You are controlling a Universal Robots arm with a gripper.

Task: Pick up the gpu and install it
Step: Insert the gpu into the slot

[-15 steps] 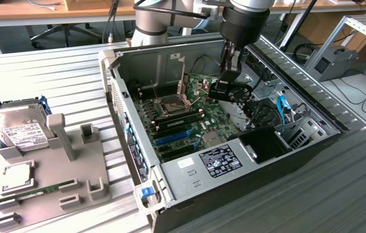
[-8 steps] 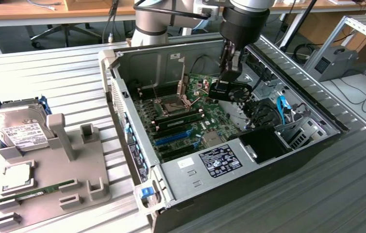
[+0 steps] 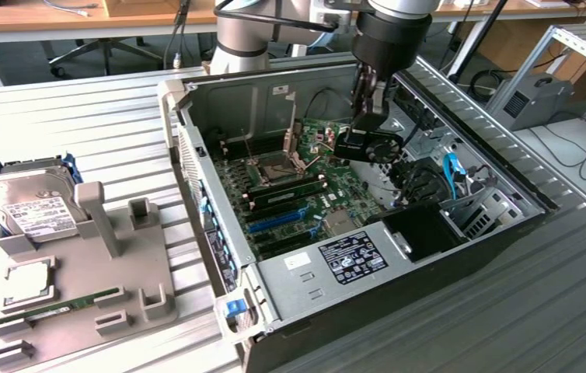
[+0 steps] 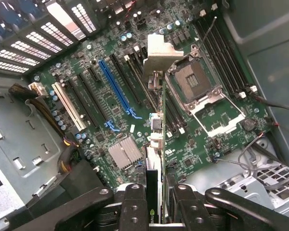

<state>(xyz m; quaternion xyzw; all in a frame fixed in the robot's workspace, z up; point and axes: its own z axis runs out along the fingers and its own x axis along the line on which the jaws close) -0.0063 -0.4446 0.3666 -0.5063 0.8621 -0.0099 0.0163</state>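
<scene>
Hand (image 3: pixel 366 134) clamped on gpu (image 4: pixel 156 144), card held edge-down just above motherboard (image 4: pixel 202 159) inside open case (image 3: pixel 304 280). Judgement: keep card parallel to the long slots (image 4: pixel 116 89), bracket (image 4: pixel 159 53) toward case wall; any tilt risks jamming.

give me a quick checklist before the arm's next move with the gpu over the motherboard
1. gpu gripped by the gripper: ok, clamped edge-on between the fingers.
2. gpu seated in a slot: not ok, it hangs above the motherboard.
3. blue slot and the black slots beside it free: ok, nothing is plugged in.
4. card edge lined up with a slot: cannot tell.
5. case side open for access: ok.
6. loose grey wires away from the slots: ok, they lie at the board's far corner.
</scene>
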